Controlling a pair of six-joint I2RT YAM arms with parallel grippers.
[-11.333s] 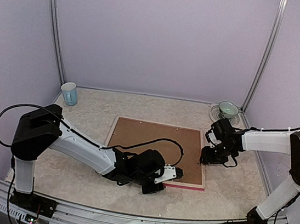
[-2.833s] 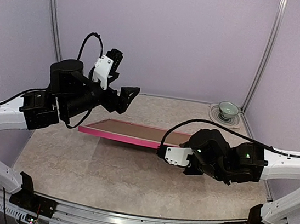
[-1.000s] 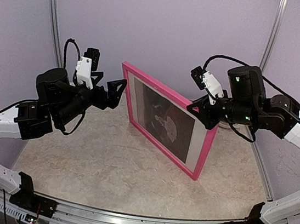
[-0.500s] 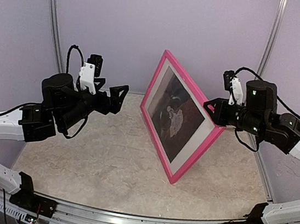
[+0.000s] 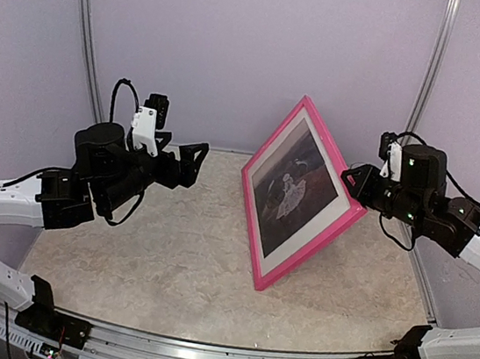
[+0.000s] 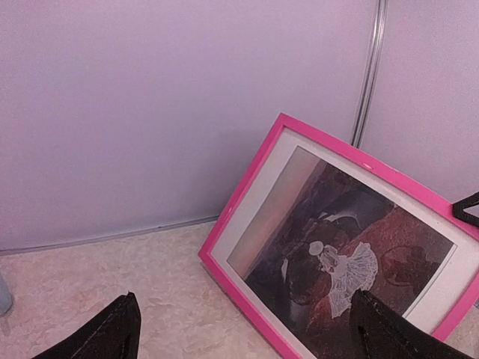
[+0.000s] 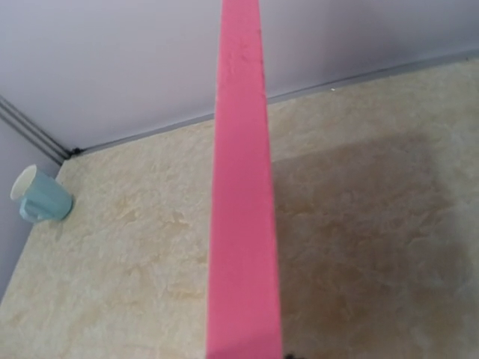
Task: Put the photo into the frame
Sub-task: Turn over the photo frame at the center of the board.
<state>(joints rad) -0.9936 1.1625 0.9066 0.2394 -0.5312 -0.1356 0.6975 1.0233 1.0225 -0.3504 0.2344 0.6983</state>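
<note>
Right wrist view shows only one rail of the thin bright pink rectangular frame point(image 7: 241, 187); its own fingers are hidden. From above, the right gripper point(image 5: 351, 178) pinches the frame's right corner, holding it tilted, low corner by the pale speckled worktop point(image 5: 151, 248). The dark reddish-brown paper photo with a small white figure point(image 5: 290, 190) sits inside. The left gripper point(image 5: 187, 162) is spread wide, well apart from it.

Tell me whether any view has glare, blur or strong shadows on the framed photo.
Top external: evenly lit, sharp, no hard shadows. Left wrist: slightly soft; a pale band on the photo's upper left could be sheen. Right wrist: the frame's pink edge looms close and soft; a broad shadow lies on the table right of it.
</note>
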